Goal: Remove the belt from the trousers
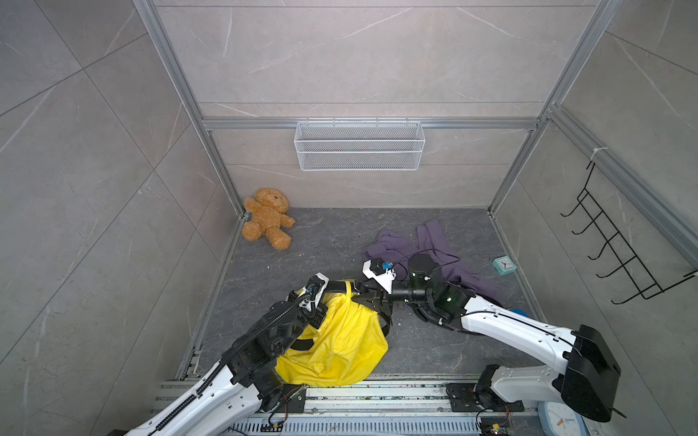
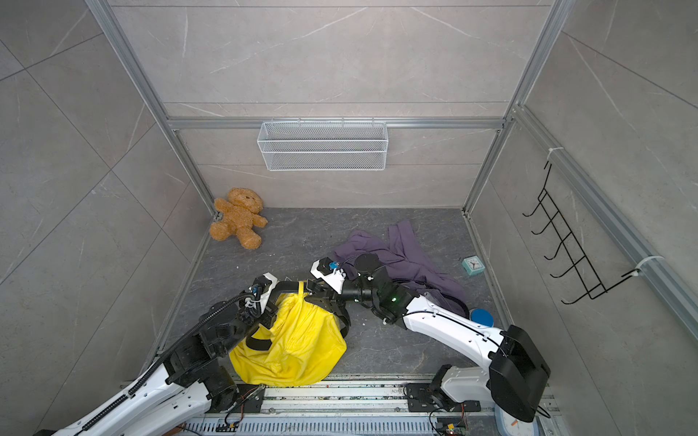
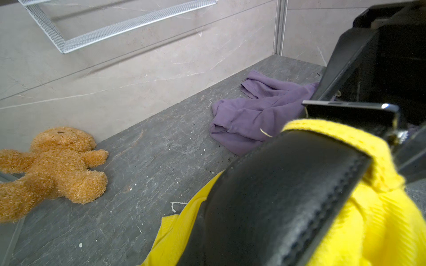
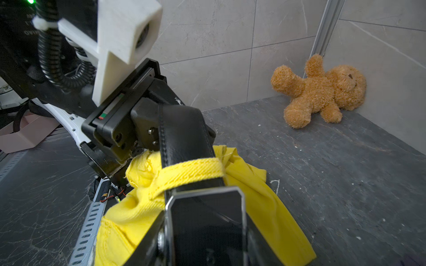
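The yellow trousers [image 1: 340, 347] [image 2: 298, 351] hang in a bunch from a black belt [image 1: 338, 285] [image 2: 289, 287] stretched between my two grippers above the floor. My left gripper [image 1: 325, 292] [image 2: 272, 298] is shut on the strap end. My right gripper [image 1: 368, 292] [image 2: 317, 292] grips the belt at its buckle [image 4: 205, 225]. One yellow belt loop [image 4: 189, 172] [image 3: 345, 135] wraps the strap [image 3: 276, 195] right beside the buckle [image 3: 352, 112]. More belt curves down under the right gripper and shows again at the trousers' left side. The left wrist view barely shows its own jaws, as the belt covers them.
A teddy bear [image 1: 268, 219] lies in the back left corner. A purple garment [image 1: 434, 253] lies behind the right arm, with a small teal clock [image 1: 504, 265] by the right wall. A wire basket [image 1: 359, 145] hangs on the back wall, and a black hook rack [image 1: 612, 245] on the right wall.
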Robot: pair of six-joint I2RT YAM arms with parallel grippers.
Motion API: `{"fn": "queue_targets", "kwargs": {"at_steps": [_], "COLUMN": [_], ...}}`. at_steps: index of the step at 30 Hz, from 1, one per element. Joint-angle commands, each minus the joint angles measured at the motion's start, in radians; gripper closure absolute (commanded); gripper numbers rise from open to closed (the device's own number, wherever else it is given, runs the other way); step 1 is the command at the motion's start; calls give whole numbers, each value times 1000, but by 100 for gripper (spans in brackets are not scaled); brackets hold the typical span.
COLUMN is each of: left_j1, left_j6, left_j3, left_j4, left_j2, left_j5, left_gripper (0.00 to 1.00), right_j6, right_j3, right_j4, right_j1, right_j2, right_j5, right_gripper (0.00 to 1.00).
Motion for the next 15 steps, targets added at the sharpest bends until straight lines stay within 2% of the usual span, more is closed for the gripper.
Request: {"fn": "queue_targets", "kwargs": {"at_steps": [1, 6, 13, 15], "left_j1": [18, 16, 16, 16], "left_j6": [-57, -72, -88, -91], "left_j3": [66, 104, 134, 138], "left_j4": [62, 118, 142, 139], "left_j2": [0, 51, 64, 64], "left_j5": [18, 99, 140, 142], "left_gripper": [100, 100, 100, 100], "right_j6": [31, -65, -76, -71], "right_j3": [36, 81, 79, 69], "right_j4": [-17, -95, -75, -53], "right_j1": [-56, 7, 44, 46], "right_j2": [15, 52, 84, 82], "right_j5": [124, 150, 182, 192], "right_gripper": [79, 65, 60, 55]}}
